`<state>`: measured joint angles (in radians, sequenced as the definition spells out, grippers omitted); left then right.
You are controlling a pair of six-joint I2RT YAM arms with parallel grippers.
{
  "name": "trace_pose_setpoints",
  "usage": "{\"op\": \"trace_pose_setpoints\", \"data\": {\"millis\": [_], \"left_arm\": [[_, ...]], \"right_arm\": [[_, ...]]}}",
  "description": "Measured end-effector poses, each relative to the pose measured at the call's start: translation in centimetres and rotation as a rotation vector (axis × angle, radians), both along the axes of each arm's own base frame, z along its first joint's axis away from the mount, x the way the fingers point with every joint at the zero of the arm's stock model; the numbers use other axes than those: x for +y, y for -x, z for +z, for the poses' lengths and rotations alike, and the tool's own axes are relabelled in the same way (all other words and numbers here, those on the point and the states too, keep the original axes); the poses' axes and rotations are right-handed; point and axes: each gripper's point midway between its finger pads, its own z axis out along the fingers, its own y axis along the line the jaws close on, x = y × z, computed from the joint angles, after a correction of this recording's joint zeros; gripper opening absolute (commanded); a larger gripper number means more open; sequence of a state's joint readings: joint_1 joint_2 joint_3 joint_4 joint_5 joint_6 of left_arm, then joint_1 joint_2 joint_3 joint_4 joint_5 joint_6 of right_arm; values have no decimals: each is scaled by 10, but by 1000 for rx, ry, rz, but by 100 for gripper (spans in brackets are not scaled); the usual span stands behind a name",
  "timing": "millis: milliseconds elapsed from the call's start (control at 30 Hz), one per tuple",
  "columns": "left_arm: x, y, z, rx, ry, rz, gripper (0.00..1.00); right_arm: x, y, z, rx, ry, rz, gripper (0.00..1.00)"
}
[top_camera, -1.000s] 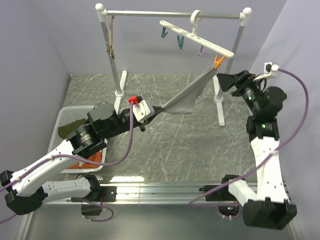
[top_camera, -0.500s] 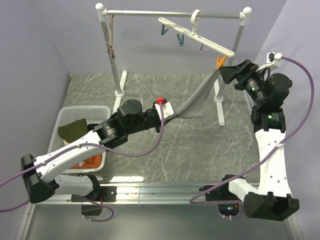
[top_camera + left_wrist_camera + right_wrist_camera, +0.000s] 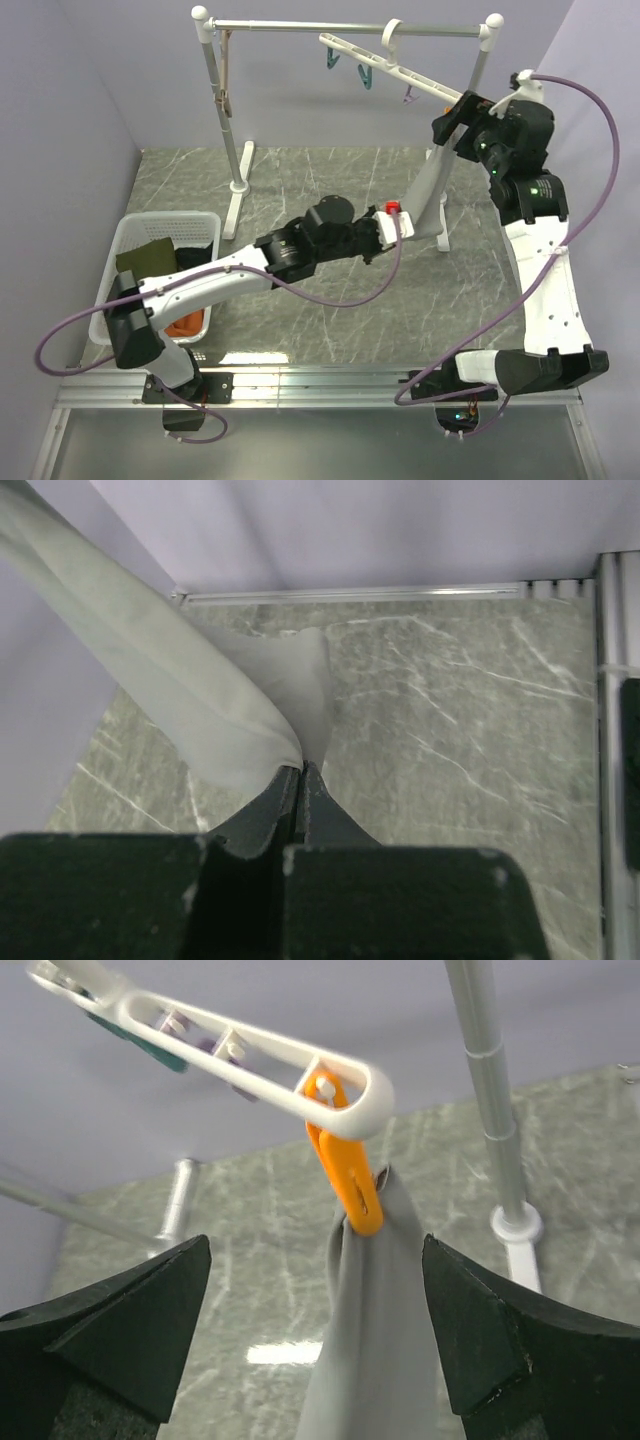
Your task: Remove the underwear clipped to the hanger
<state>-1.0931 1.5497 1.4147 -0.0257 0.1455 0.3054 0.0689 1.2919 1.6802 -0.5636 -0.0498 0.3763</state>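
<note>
The light grey underwear (image 3: 430, 185) hangs from the orange clip (image 3: 345, 1175) at the end of the white hanger (image 3: 395, 68), stretched down and to the left. My left gripper (image 3: 403, 224) is shut on its lower end, seen in the left wrist view (image 3: 301, 770) with the cloth (image 3: 200, 700) bunched at the fingertips. My right gripper (image 3: 452, 122) is open at the clip; in the right wrist view (image 3: 315, 1248) its fingers (image 3: 110, 1340) stand apart on either side of the grey cloth (image 3: 375, 1340), just below the clip and not touching it. The olive underwear (image 3: 145, 258) and black underwear (image 3: 195, 255) lie in the basket.
A white basket (image 3: 120, 235) at the left also holds an orange cloth (image 3: 185, 325). The white rack's rail (image 3: 300, 24) carries the hanger with teal clips (image 3: 365, 80) and a purple clip (image 3: 408, 95). Its right post (image 3: 490, 1080) stands close beside the grey cloth.
My left gripper has moved right toward the rack with the grey underwear, so the cloth hangs steeper. My right gripper has moved slightly at the orange clip. The hanger has barely moved.
</note>
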Motion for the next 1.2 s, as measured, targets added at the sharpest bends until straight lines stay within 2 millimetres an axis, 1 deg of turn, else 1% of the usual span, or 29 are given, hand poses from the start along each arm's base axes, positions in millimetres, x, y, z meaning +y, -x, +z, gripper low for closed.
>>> {"op": "trace_pose_setpoints", "data": {"millis": [167,300,400,567,633,733,867,933,1000,1033,1067,1133,1167,1200], "left_arm": [[-22,-8,-1,-41,-17,37,0],[-33,-6,-9,-66,-43,57,0],[-37,-3,-14,-77,-57,63,0],[-41,0,-16,-88,-66,74,0],[-43,-1,-14,-95,-64,81,0],[-47,-3,-9,-114,-58,90,0],[-52,-4,-7,-130,-59,99,0],[-54,-4,-7,-140,-66,101,0],[-55,-3,-9,-146,-72,101,0],[-55,-2,-9,-147,-75,101,0],[-55,-2,-9,-150,-76,100,0],[-56,-1,-9,-151,-76,100,0],[-56,-1,-9,-151,-76,100,0],[-56,-1,-9,-151,-76,102,0]], "right_arm": [[5,0,-13,57,108,-78,92],[-1,-2,-16,76,195,-182,92],[-9,-7,-18,89,262,-267,92],[-18,-19,-33,136,358,-370,92],[-18,-23,-38,151,398,-407,91],[-11,-29,-43,159,455,-439,91],[-4,-33,-39,150,498,-489,87],[-4,-36,-31,137,503,-523,85],[-6,-41,-21,122,498,-564,80],[-7,-44,-16,114,495,-583,76],[-7,-47,-11,106,491,-598,64],[-7,-51,-8,99,487,-615,54],[-7,-52,-8,103,491,-618,46],[-9,-53,-10,114,499,-621,44]]}}
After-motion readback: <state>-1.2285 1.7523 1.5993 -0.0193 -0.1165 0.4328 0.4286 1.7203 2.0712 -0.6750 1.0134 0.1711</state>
